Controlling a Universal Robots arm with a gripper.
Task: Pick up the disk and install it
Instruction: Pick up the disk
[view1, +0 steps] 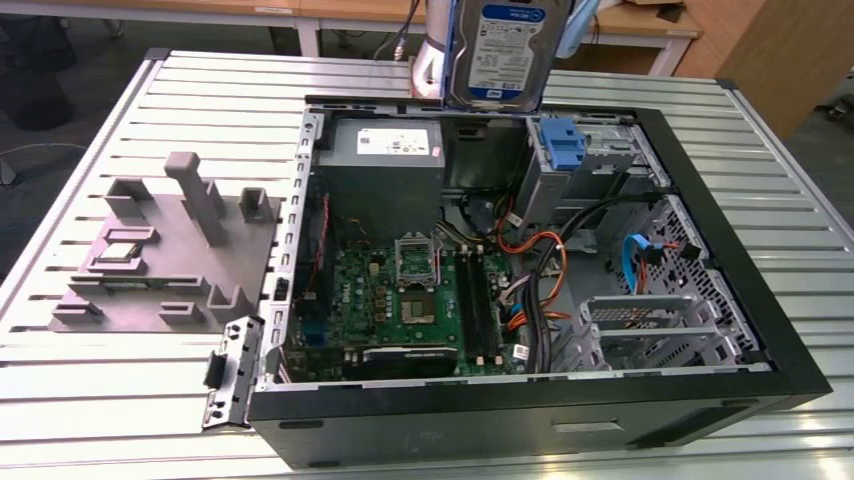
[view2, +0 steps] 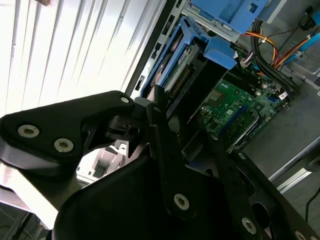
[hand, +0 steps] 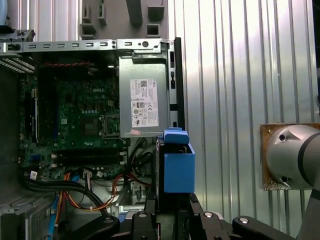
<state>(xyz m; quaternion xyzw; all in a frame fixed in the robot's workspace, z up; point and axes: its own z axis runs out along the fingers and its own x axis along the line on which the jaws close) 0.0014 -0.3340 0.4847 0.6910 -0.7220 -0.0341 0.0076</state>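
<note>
The disk (view1: 501, 50), a silver-grey drive with a white-and-blue label in a blue carrier, hangs upright above the back edge of the open computer case (view1: 747, 330). In the first wrist view the disk (hand: 178, 167) appears edge-on, its blue carrier just past the power supply corner. My gripper (hand: 172, 212) is shut on the disk, its black fingers (view2: 159, 107) clamping the near end. In the second wrist view the disk (view2: 181, 60) points down toward the case interior.
Inside the case are a grey power supply (view1: 380, 150), a motherboard (view1: 400, 300), orange and black cables (view1: 541, 265), a blue bracket (view1: 567, 150) in the back bay and a metal drive cage (view1: 654, 325). A grey fixture (view1: 160, 250) stands on the slatted table (view1: 787, 200) at the exterior view's left.
</note>
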